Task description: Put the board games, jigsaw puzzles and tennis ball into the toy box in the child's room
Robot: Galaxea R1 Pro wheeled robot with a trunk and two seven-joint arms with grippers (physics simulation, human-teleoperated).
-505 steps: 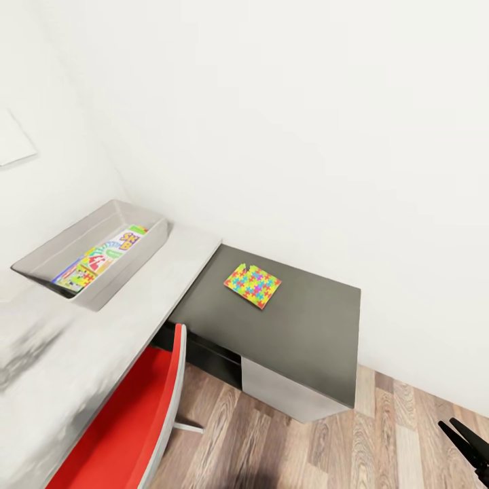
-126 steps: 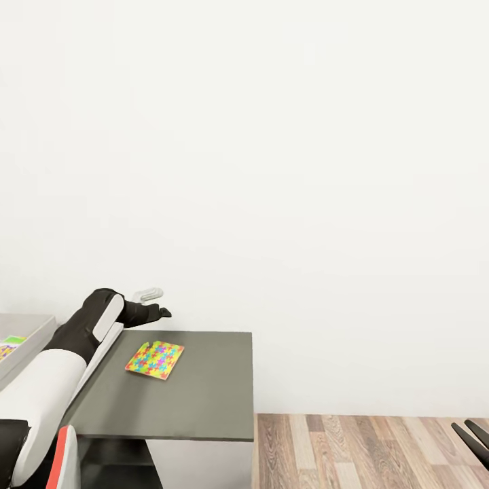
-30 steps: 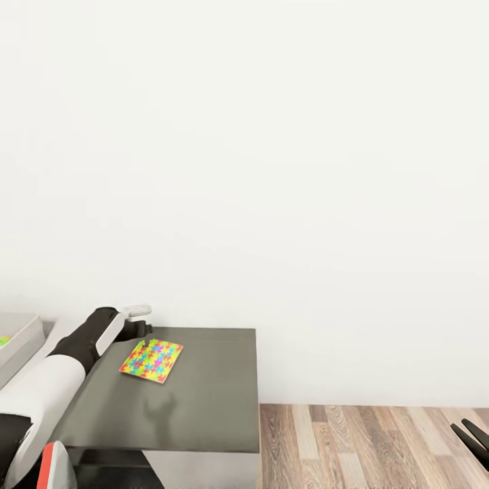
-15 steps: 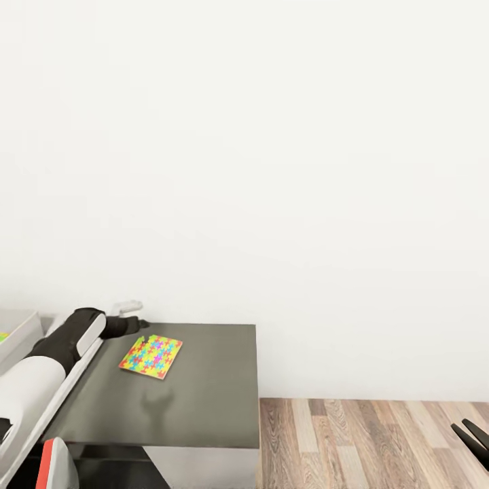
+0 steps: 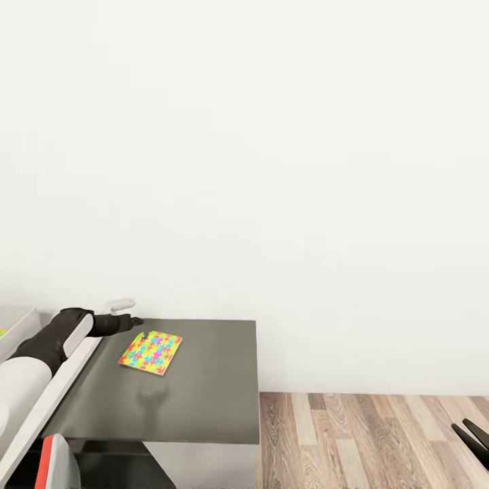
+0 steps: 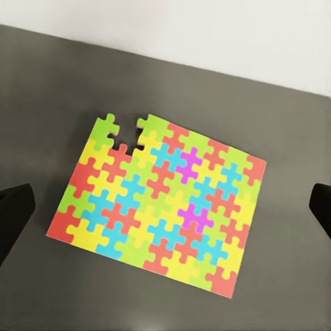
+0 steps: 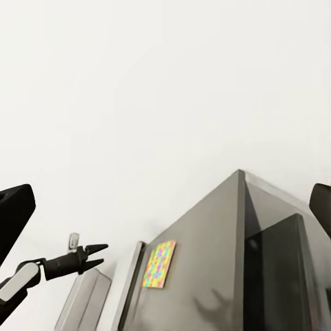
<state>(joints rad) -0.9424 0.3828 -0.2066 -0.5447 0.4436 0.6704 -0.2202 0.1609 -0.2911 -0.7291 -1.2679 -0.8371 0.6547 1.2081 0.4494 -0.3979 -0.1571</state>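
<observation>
Jigsaw puzzle (image 5: pixel 151 352): thin mosaic slab, one edge piece missing, flat on the dark bench (image 5: pixel 204 401), near its wall-side corner.

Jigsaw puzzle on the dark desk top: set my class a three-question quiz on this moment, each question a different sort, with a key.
1. True or false: the jigsaw puzzle lies flat on the dark grey table with one piece missing from an edge.
2. The left gripper is: A) shut on the puzzle; B) open, apart from the puzzle; C) inside the toy box.
3. Fill in: the floor beside the table is made of ____ planks.

Key: 1 true. 2 B; the left wrist view shows its fingertips spread wide either side of the puzzle. 3 wood.
</observation>
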